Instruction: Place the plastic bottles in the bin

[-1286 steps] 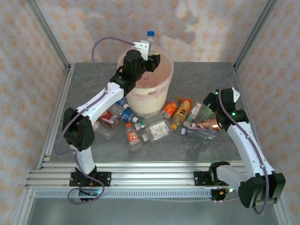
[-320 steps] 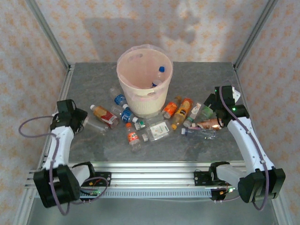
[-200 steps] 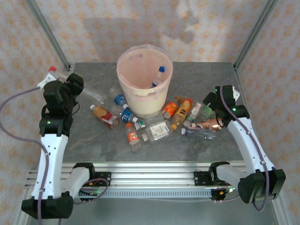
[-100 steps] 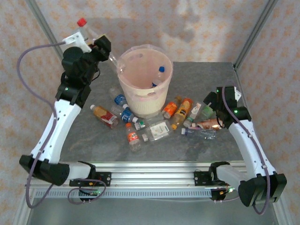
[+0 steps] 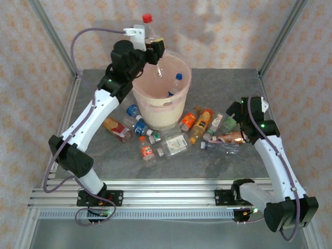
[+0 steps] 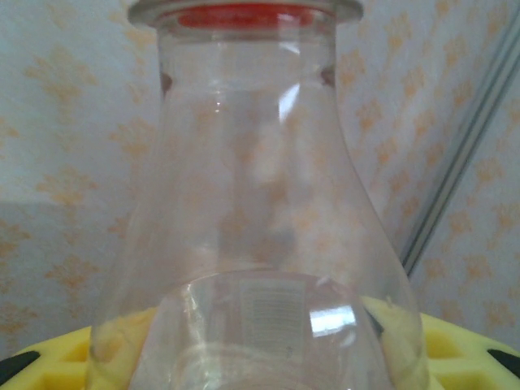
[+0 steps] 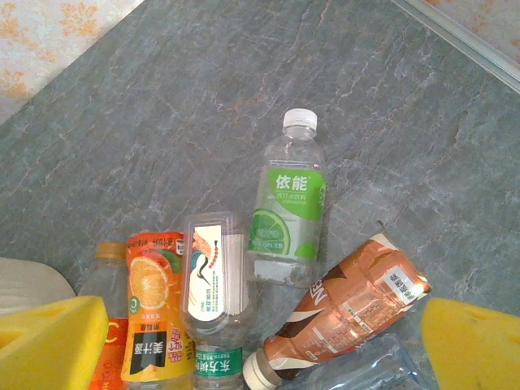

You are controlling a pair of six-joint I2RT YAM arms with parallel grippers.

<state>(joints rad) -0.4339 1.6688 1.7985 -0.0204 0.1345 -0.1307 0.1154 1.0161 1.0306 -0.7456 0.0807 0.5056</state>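
Clear, red-capped bottle (image 5: 149, 30) is clenched in the left gripper (image 5: 154, 47) above the bin (image 5: 179, 96), at its left rim. Centre it over the opening before letting go. The right gripper (image 5: 234, 115) hangs released above plastic bottles (image 5: 207, 124) on the tabletop (image 5: 223, 83).

**Right wrist view, looking down.** The grey, veined counter (image 7: 203, 106) has patterned wall (image 7: 49, 28) at upper left and a metal rail (image 7: 463, 41) at upper right.

- **Centre:** the green-label bottle (image 7: 288, 203) is clear, with its white cap pointing away.
- **Just beside it, left:** the white-label bottle (image 7: 213, 280), then the orange-label bottle (image 7: 154, 325).
- **Lower right:** the brown bottle (image 7: 349, 309) lies slanted, its white cap toward the lower left, with a clear bottle (image 7: 378, 370) below it.

The gripper (image 7: 264, 329) has its jaws wide apart. Its yellow pads (image 7: 50, 341) sit in the lower corners, gripping nothing.
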